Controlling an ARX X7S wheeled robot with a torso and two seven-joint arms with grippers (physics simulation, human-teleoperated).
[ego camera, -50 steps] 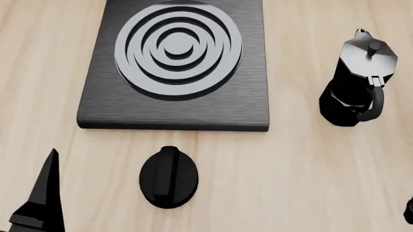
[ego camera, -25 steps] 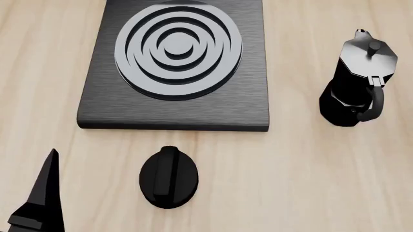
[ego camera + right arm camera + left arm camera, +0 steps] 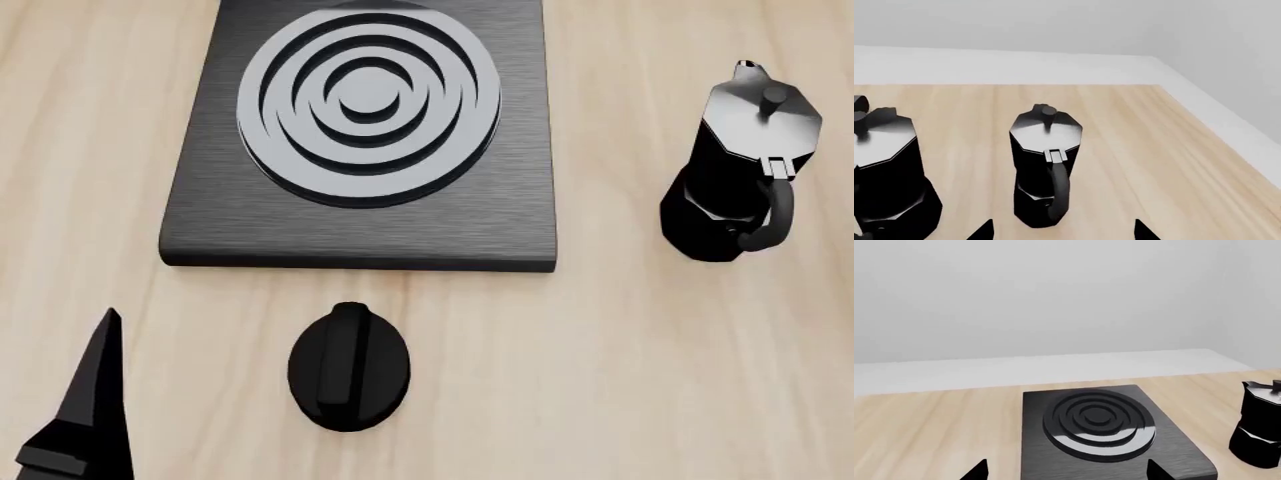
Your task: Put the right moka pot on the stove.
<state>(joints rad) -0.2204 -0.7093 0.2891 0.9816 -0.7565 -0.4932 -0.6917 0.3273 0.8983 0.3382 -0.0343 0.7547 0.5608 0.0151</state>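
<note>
The right moka pot (image 3: 1047, 165) stands upright on the wooden table (image 3: 1141, 140), handle facing the right end effector (image 3: 1061, 231), whose fingers are spread wide and empty. A twin pot (image 3: 887, 175) stands beside it. The left end effector (image 3: 1066, 472), also wide, faces the stove (image 3: 1107, 430).

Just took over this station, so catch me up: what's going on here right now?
Nothing is held yet, and both claws are open. The right claw faces the right moka pot, which stands upright on the wooden table beside the second pot, with its handle toward the claw. The left claw points toward the stove, whose burner is bare. The pot is not yet on the stove.
</note>
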